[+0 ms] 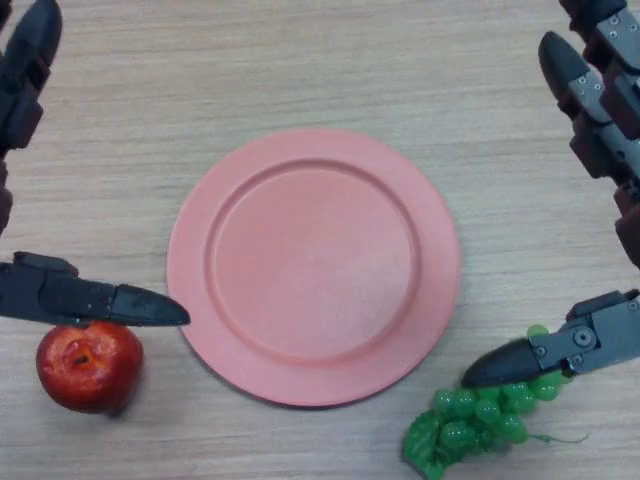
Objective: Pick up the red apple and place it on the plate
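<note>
Plainly the red apple [89,366] sits on the desk [330,70] just left of the pink plate [313,265], likely firm, light and smooth-skinned, best cupped around its widest part. Over it hangs the left robot hand [75,298], fingers straight and holding nothing; the right robot hand [560,350] rests relaxed above green grapes [480,415]. No writing shows.

We see a bunch of green grapes [478,420] with a leaf and a thin stem lying near the lower right edge of a pale, wood-grained surface [300,70] that fills our view.
</note>
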`<state>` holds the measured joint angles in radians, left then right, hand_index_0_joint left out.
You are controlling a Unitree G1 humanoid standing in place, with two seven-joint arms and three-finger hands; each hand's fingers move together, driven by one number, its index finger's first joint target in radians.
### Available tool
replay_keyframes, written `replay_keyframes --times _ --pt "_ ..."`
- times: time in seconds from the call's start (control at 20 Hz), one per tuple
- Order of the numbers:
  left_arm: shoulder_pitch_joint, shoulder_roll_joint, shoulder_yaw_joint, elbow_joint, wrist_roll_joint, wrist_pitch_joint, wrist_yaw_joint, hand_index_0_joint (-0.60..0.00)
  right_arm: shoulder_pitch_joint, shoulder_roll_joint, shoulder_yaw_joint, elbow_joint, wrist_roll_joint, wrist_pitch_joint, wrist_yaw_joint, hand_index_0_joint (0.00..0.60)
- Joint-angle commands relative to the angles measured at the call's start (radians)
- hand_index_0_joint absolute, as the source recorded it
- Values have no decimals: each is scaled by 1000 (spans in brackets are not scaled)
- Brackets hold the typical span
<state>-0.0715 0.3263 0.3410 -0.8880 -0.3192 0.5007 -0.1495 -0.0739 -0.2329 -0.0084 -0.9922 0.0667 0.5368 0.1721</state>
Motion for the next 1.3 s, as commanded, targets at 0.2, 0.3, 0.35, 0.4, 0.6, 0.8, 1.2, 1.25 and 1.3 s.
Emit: replay_keyframes --times 0.2,0.3,0.35,0.4,0.6,0.8,1.2,1.25,1.3 --pt "-53 39 -8 -64 90 -88 27 0 -27 -27 -51 -31 37 -94 11 0" --pt "-66 43 -3 -47 102 -89 18 0 -33 -32 -48 -33 34 -69 21 0" --pt "-66 38 6 -38 94 -99 21 0 -36 -33 -45 -37 30 -58 26 0" --pt "-65 39 9 -33 88 -105 25 0 -35 -31 -43 -40 26 -59 30 0" --pt "20 -6 48 -61 23 -176 29 0 -31 -35 -73 -49 48 -53 35 0" --pt "170 -78 114 19 6 -341 -117 0 -30 -36 -52 -35 22 -71 55 0" --pt "467 -136 -27 378 126 -936 -92 0 -88 -16 -27 46 10 -44 -12 0" --pt "464 -136 -20 427 119 -978 -82 0 -83 -18 -31 56 5 -61 -17 0" --pt "454 -136 2 497 103 -1007 -82 0 -83 -21 -35 67 1 -66 -20 0"
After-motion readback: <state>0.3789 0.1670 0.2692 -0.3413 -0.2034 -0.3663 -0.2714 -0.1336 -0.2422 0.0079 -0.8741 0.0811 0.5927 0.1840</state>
